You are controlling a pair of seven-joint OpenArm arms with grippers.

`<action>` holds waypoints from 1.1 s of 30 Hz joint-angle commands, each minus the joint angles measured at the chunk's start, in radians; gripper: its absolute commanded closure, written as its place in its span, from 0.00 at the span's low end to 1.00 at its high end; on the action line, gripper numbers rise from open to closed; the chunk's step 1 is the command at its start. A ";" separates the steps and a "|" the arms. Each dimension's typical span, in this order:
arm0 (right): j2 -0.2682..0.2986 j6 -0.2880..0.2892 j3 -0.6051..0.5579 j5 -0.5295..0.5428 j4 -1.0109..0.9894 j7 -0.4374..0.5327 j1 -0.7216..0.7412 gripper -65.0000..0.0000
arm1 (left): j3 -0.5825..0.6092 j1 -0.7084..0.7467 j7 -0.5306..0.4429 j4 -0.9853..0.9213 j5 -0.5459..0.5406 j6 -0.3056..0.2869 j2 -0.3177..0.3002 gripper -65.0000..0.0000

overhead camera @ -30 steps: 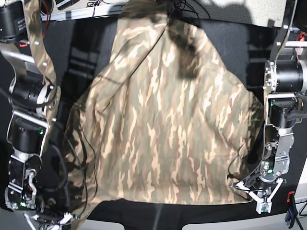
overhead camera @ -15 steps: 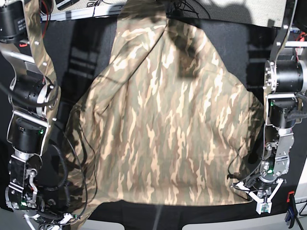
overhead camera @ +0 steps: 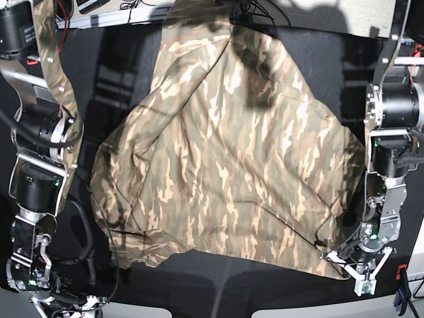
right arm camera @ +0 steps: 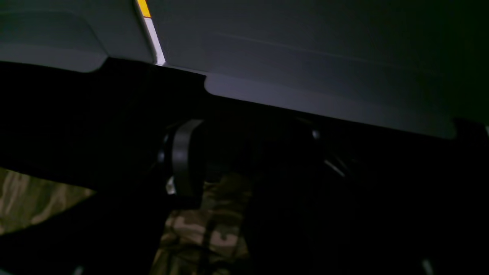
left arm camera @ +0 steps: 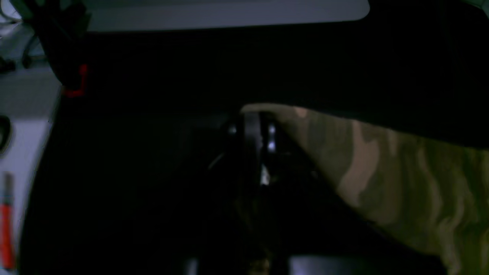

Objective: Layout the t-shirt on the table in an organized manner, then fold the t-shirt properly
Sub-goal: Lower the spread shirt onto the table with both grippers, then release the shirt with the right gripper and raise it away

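Note:
The camouflage t-shirt (overhead camera: pixel 225 159) lies spread over the black table (overhead camera: pixel 112 79), bunched along its near-left hem (overhead camera: pixel 142 255). A strip of the same fabric (overhead camera: pixel 50 53) runs along my right arm. My left gripper (overhead camera: pixel 338 257) is shut on the shirt's near-right corner; in the left wrist view the fingers (left arm camera: pixel 254 145) pinch the fabric (left arm camera: pixel 382 168). My right gripper (right arm camera: pixel 233 168) stands open at the near-left table edge, with a bit of camouflage cloth (right arm camera: pixel 214 221) showing between and below its fingers. Whether it touches them I cannot tell.
A red and blue clamp sits at the near-right table edge, beside my left arm. Cables (overhead camera: pixel 86 225) loop around my right arm. A pale surface (overhead camera: pixel 331 13) and wires lie beyond the table's far edge.
My right gripper has opened, and the shirt's near-left corner has slid away from it, up and to the right, leaving folds there. The left gripper has stayed shut in place.

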 commanded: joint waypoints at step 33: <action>-0.008 0.237 0.000 0.441 0.236 -0.295 -0.220 0.49 | -0.003 0.029 0.269 0.154 -0.146 -0.071 -0.061 0.65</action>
